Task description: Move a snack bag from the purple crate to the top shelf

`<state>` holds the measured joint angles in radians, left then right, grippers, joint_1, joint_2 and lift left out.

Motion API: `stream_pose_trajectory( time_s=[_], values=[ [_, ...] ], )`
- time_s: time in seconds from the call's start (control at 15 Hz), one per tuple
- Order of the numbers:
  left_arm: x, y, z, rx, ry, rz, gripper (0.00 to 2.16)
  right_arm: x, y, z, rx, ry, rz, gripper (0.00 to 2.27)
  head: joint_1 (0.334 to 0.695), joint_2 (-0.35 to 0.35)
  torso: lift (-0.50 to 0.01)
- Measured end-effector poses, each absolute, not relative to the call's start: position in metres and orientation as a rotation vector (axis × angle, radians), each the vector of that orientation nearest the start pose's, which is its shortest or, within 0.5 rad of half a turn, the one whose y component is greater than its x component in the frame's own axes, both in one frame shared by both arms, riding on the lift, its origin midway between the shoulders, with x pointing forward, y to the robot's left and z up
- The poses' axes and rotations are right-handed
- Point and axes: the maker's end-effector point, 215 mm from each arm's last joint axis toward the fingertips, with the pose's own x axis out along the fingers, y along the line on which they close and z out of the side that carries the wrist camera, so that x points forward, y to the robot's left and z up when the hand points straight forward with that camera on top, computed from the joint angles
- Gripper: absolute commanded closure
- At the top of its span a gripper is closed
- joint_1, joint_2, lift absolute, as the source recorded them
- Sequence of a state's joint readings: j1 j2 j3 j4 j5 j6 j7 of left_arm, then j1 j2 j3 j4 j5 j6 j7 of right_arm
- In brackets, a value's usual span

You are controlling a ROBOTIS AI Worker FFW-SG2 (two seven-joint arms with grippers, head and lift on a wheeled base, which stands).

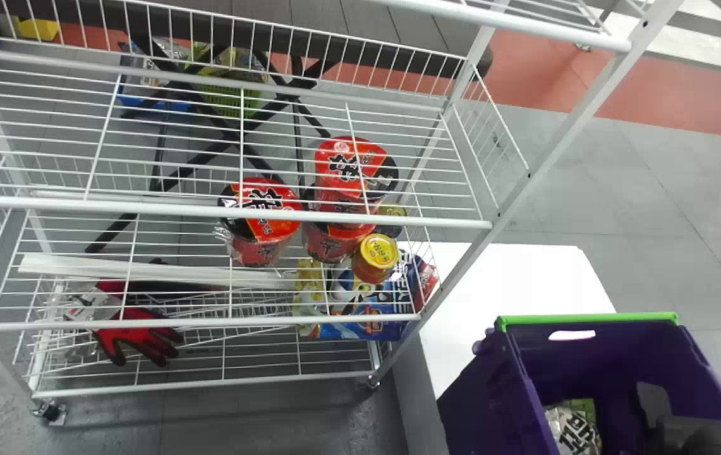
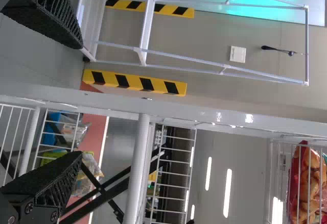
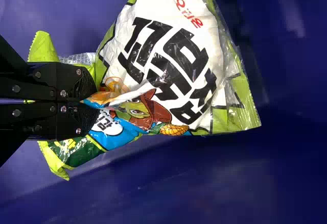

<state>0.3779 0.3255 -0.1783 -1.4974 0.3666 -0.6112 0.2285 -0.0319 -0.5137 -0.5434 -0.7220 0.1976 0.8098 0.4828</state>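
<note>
Purple crate [image 1: 483, 404], four o'clock: right jaws pinched shut on snack bag [image 3: 176, 68]; left jaws spread, empty. Grasp seemingly made; next, release inside crate.

a shop-like workspace is suggested by wire shelving [image 1: 360, 218] and stacked noodle cups [image 1: 341, 167] left of the right gripper [image 1: 701, 436], with painted floor [image 1: 657, 95] seen beyond it.

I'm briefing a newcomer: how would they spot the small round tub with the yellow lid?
Left of the purple plastic crate stands a white wire rack. Near its crate-side end sits the tub, its bright yellow lid unlike the red-and-black lids of the larger tubs behind.
</note>
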Motion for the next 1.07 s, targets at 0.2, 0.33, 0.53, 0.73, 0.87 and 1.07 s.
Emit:
stream_pose_trajectory(
  time_s=[0.2, 0.33, 0.53, 0.73, 0.87, 1.07],
  values=[
    [0.435, 0.311, -0.409, -0.111, -0.093, 0.120, 0.06, 0.177, -0.632, -0.687, 0.259, 1.408, -0.417, 1.98, 0.695, -0.350, -0.385],
    [0.435, 0.311, -0.409, -0.111, -0.094, 0.120, 0.06, 0.178, -0.620, -0.689, 0.298, 1.401, -0.409, 2.05, 0.695, -0.350, -0.378],
    [0.434, 0.310, -0.409, -0.111, -0.093, 0.119, 0.06, 0.177, -0.610, -0.691, 0.316, 1.395, -0.406, 2.05, 0.695, -0.350, -0.366],
    [0.432, 0.308, -0.411, -0.110, -0.089, 0.116, 0.06, 0.173, -0.605, -0.691, 0.330, 1.379, -0.404, 2.05, 0.695, -0.350, -0.354],
    [0.429, 0.304, -0.412, -0.106, -0.083, 0.110, 0.06, 0.168, -0.600, -0.688, 0.350, 1.370, -0.406, 2.11, 0.695, -0.350, -0.345],
    [0.424, 0.298, -0.413, -0.100, -0.076, 0.101, 0.06, 0.163, -0.586, -0.682, 0.387, 1.345, -0.425, 2.11, 0.695, -0.350, -0.334]
  ],
)
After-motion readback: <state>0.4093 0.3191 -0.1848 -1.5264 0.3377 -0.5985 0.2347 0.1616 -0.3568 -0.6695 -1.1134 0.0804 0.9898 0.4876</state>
